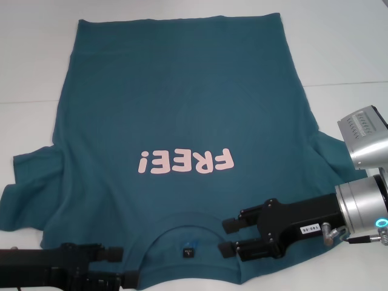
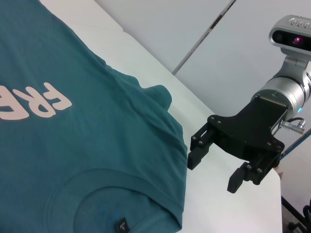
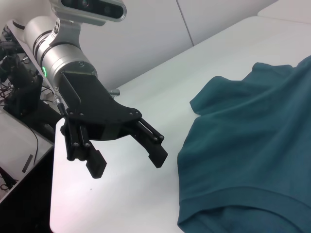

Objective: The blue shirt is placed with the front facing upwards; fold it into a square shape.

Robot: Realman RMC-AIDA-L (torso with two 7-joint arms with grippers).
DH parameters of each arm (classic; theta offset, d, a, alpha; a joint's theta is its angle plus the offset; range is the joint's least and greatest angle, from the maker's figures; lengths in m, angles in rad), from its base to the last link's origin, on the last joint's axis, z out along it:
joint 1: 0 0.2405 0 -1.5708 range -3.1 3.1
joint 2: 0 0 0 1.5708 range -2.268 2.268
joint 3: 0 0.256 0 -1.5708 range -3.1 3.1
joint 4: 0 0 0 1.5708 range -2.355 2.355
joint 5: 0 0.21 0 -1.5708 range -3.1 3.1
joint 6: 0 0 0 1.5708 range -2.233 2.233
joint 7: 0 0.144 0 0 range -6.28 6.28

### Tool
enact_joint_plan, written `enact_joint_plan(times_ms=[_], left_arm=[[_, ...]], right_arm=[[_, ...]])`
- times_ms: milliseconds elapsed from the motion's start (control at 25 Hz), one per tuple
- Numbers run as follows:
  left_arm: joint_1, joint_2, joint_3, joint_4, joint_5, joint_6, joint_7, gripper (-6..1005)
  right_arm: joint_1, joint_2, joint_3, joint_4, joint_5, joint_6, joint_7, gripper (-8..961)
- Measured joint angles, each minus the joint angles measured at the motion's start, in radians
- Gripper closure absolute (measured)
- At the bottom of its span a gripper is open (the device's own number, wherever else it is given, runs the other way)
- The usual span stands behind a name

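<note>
The blue shirt (image 1: 182,103) lies spread flat on the white table (image 1: 345,54), front up. Its pink "FREE!" lettering (image 1: 185,162) reads upside down from my side, and the collar with a small dark label (image 1: 188,251) is nearest me. My right gripper (image 1: 228,237) hovers open just right of the collar, by the shoulder edge. The left wrist view shows the right gripper (image 2: 214,172) with its jaws apart and empty, beside the shirt (image 2: 73,160). My left gripper (image 1: 124,267) is low at the near left shoulder, and the left gripper (image 3: 129,165) shows open and empty near the shirt's shoulder edge.
Both short sleeves (image 1: 27,182) spread out to the sides, slightly wrinkled. A table seam runs across the far side (image 1: 351,82). The table's edge drops off beyond my left arm, with cables and dark equipment (image 3: 19,92) below.
</note>
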Motion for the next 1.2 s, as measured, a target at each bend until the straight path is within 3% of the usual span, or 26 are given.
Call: enact_joint_plan(times_ms=[520, 640, 920, 1200], left_arm=[[-0.003, 0.000, -0.010, 0.000, -0.007, -0.003, -0.019, 67], [-0.019, 0.007, -0.072, -0.001, -0.011, -0.018, -0.104, 68], [-0.062, 0.034, -0.337, -0.011, -0.015, -0.080, -0.382, 68], [-0.051, 0.070, -0.436, -0.077, -0.024, -0.257, -0.587, 69]], right_arm=[[0.002, 0.000, 0.001, 0.000, 0.000, 0.000, 0.010, 358], [0.003, -0.001, 0.018, -0.004, 0.000, 0.013, 0.075, 358], [0.006, -0.016, 0.070, -0.045, 0.002, 0.055, 0.304, 357], [0.015, -0.025, 0.081, -0.087, 0.002, 0.057, 0.416, 357]])
